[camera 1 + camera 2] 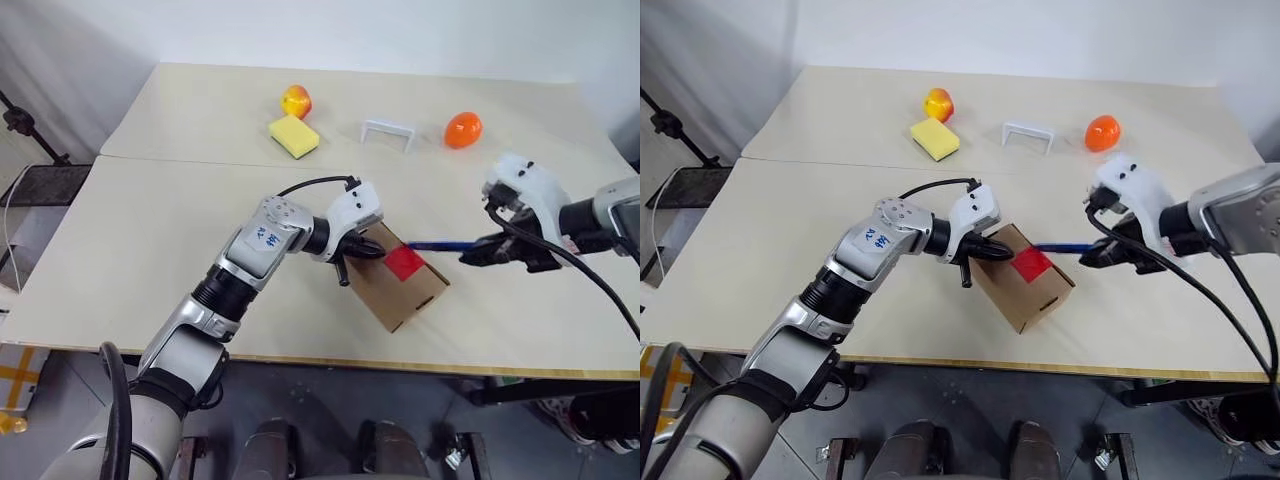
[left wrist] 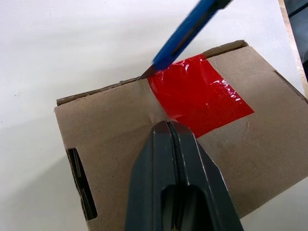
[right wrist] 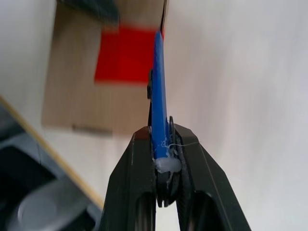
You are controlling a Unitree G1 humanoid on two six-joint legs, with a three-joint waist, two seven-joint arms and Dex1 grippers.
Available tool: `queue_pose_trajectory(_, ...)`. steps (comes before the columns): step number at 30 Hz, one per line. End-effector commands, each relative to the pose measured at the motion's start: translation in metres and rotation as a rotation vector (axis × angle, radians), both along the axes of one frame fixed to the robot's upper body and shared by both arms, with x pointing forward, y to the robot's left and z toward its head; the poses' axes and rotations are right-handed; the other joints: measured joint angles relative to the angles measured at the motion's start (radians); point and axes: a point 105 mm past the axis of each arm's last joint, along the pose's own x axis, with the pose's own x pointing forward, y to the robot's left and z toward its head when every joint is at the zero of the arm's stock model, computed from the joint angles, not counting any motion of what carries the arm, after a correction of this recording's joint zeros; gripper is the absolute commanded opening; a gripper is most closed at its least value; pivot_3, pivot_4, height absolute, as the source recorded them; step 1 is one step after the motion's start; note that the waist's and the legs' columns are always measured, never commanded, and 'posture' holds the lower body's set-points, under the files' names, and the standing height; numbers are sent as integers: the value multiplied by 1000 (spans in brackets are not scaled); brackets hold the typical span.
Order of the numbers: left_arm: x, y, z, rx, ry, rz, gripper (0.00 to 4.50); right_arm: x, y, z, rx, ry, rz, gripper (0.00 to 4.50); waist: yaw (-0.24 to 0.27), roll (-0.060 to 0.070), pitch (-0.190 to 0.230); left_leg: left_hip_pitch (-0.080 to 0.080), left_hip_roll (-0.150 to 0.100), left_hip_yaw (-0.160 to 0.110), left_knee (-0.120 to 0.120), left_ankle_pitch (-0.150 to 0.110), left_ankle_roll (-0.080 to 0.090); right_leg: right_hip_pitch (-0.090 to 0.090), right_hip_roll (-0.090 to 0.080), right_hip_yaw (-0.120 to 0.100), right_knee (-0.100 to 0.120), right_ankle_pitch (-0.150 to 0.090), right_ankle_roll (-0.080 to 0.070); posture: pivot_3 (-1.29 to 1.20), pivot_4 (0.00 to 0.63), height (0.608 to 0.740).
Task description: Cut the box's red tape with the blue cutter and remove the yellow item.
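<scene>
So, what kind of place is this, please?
Probably a robot test room rather than a home: a plain pale table holds loose practice things, a yellow sponge and a taped cardboard box, and a dark stand is beside the table.

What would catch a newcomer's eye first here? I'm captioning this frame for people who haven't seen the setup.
The red tape on the brown box near the table's front edge stands out first. The right gripper holds the blue cutter, its tip at the tape's edge, while the shut left gripper presses on the box top.
</scene>
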Motion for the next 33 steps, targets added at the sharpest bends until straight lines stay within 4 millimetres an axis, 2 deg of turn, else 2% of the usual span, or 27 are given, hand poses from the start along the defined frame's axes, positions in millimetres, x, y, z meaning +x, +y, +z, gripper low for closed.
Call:
queue_pose_trajectory(1, 10, 23, -39, 136, 73, 131, 0, -13, -3, -6, -29, 70, 16, 147, -1, 0, 0, 0, 0, 0, 0, 0, 0, 0, 0, 0, 0, 0, 0, 0, 150, 740)
queue_pose_trajectory(9, 10, 23, -40, 129, 79, 143, 0, -18, -5, -9, -43, 100, 31, 147, 0, 0, 0, 1, 1, -1, 0, 0, 0, 1, 0, 0, -1, 0, 0, 0, 150, 740)
queue_pose_trajectory(16, 12, 24, -41, 126, 80, 150, 0, -29, -18, -7, -81, 120, 1, 147, 0, 0, 0, 1, 1, -1, 0, 0, 0, 2, -1, 0, -1, 0, 0, 0, 150, 740)
queue_pose_trajectory(21, 13, 24, -41, 123, 83, 150, 0, -34, -20, -8, -81, 130, 7, 147, -1, 0, 0, 1, 3, -2, 0, 0, 0, 3, -1, 0, -2, 0, 0, 0, 150, 740)
queue_pose_trajectory(29, 11, 21, -41, 114, 89, 143, 0, -27, -15, -9, -56, 111, 14, 147, -2, 1, -1, 4, 5, -2, 0, 0, 0, 6, -1, 0, -2, 0, 0, 0, 150, 740)
queue_pose_trajectory(33, 10, 20, -42, 113, 91, 136, 0, -23, -20, 2, -22, 45, -8, 147, -2, 1, -1, 7, 5, -1, 0, 0, 0, 9, -1, 0, -4, 0, 0, 0, 150, 740)
